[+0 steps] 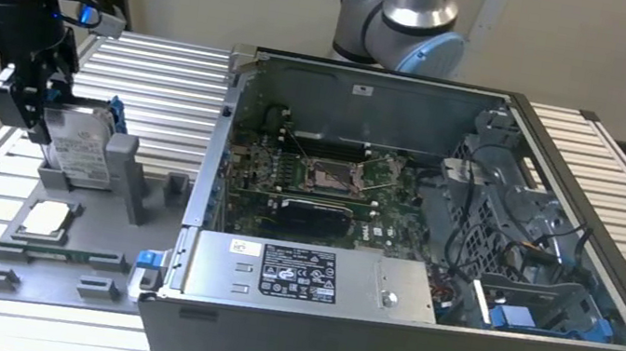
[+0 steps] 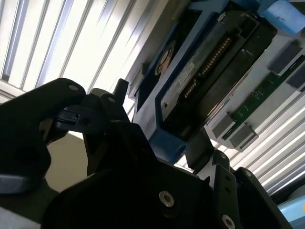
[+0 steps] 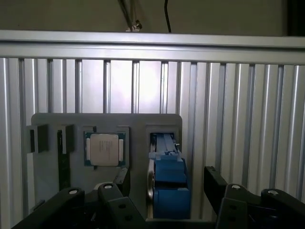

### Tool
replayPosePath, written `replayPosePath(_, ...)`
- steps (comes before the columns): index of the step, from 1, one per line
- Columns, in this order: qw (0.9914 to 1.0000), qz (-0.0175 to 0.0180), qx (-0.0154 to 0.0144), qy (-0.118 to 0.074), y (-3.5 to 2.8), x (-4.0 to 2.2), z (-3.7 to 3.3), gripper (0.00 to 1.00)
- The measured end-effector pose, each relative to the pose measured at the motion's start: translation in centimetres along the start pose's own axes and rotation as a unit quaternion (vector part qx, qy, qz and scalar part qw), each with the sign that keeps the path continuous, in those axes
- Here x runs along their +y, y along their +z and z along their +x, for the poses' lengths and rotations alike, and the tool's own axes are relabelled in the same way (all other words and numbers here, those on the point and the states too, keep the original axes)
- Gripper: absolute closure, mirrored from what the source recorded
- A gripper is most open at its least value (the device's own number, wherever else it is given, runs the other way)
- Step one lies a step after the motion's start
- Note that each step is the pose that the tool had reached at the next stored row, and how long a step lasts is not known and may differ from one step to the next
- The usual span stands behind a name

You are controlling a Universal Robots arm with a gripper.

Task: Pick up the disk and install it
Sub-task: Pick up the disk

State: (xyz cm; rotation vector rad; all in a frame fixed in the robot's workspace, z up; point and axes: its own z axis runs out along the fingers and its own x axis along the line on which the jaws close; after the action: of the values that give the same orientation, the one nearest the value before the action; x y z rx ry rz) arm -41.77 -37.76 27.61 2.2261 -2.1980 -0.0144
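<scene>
gripper (image 1: pixel 42 121) of the universal robots arm hangs at the exterior view's left, lowered over the disk (image 1: pixel 80 145), its jaws spread and straddling the drive without clamping it. in the first wrist view the gripper (image 3: pixel 167 180) has one black finger (image 3: pixel 121 180) just beside the disk (image 3: pixel 167 183) and the other finger (image 3: pixel 215 183) standing clear of the blue bracket, with bare table slats visible between them.

the disk stands upright on its edge in a slot of the grey tray (image 1: pixel 71 274), white label facing the exterior camera, blue bracket framing it (it is outside the computer, not yet installed). the second wrist view looks up past the gripper (image 2: pixel 159 117) at the disk (image 2: pixel 209 71), showing its dark underside, its row of connector pins and the blue frame.

a small square silver chip (image 1: pixel 45 220) lies flat in a pocket of the same tray, near the disk; it also appears in the first wrist view (image 3: pixel 104 149).

the open computer case (image 1: pixel 388 338) lies on its side just beside the tray on the slatted metal table (image 1: pixel 154 66). inside it are a green motherboard (image 1: pixel 288 172) and a large silver box (image 1: pixel 310 274) with a black label. a second arm (image 1: pixel 404 20) rises behind the case.
</scene>
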Motion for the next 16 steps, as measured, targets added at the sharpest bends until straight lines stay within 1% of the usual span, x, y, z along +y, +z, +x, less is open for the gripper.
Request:
replayPosePath(14, 1.0, 0.0001, 0.0, 0.0, 0.01, -0.1, 0.0, 0.0)
replayPosePath(15, 1.0, 0.0001, 0.0, 0.0, 0.01, -0.1, 0.0, 1.0)
replayPosePath(16, 1.0, 0.0001, -0.0001, 0.0, 0.01, -0.11, 0.0, 1.0)
